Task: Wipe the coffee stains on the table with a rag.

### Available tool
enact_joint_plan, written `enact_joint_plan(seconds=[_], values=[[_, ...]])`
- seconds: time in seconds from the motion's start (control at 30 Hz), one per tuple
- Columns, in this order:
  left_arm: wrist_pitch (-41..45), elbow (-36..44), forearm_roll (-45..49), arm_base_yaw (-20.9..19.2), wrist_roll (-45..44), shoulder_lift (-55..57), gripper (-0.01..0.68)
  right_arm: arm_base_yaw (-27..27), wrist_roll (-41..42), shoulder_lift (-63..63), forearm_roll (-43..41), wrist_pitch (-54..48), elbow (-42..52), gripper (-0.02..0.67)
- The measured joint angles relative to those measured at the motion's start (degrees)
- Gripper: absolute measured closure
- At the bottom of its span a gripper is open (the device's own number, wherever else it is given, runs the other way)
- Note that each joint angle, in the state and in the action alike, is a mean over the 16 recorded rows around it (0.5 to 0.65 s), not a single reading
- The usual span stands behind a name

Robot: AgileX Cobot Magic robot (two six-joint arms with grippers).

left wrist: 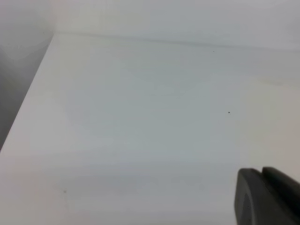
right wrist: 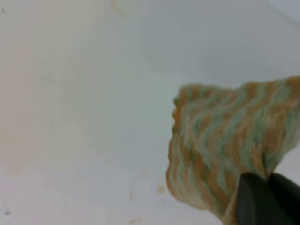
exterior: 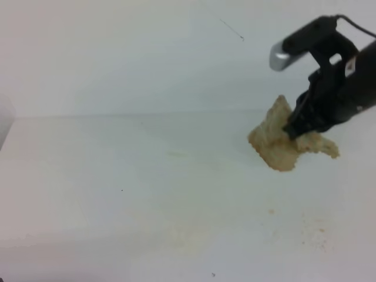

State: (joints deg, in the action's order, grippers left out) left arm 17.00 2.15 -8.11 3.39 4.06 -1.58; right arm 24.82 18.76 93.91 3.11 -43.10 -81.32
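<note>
The white table (exterior: 117, 194) is lying under the right gripper (exterior: 294, 130), which is pinching the beige rag (exterior: 275, 144) closed, the cloth hanging around its tips. Tiny orange coffee specks (exterior: 311, 230) are sitting below it. Whether the left gripper (left wrist: 267, 197) is parted or closed, I cannot tell.

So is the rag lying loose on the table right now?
No, the right gripper is shut on the rag, holding it up.

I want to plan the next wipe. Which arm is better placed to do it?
The right. Its end effector is shut on the rag, near faint orange specks on the table. The left holds nothing visible.
</note>
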Motion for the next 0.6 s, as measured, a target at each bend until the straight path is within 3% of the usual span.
enact_joint_plan(seconds=[0.17, 0.27, 0.6], values=[[0.0, 0.0, 0.0, 0.0, 0.0, 0.0, 0.672, -0.47, -1.18, -3.4, -0.19, 7.18, 11.54, 0.634], [0.0, 0.0, 0.0, 0.0, 0.0, 0.0, 0.672, -0.58, -1.94, -4.14, -0.22, 10.48, 16.09, 0.592], [0.0, 0.0, 0.0, 0.0, 0.0, 0.0, 0.672, -0.61, -3.69, -5.99, -0.51, 12.99, 19.67, 0.317]])
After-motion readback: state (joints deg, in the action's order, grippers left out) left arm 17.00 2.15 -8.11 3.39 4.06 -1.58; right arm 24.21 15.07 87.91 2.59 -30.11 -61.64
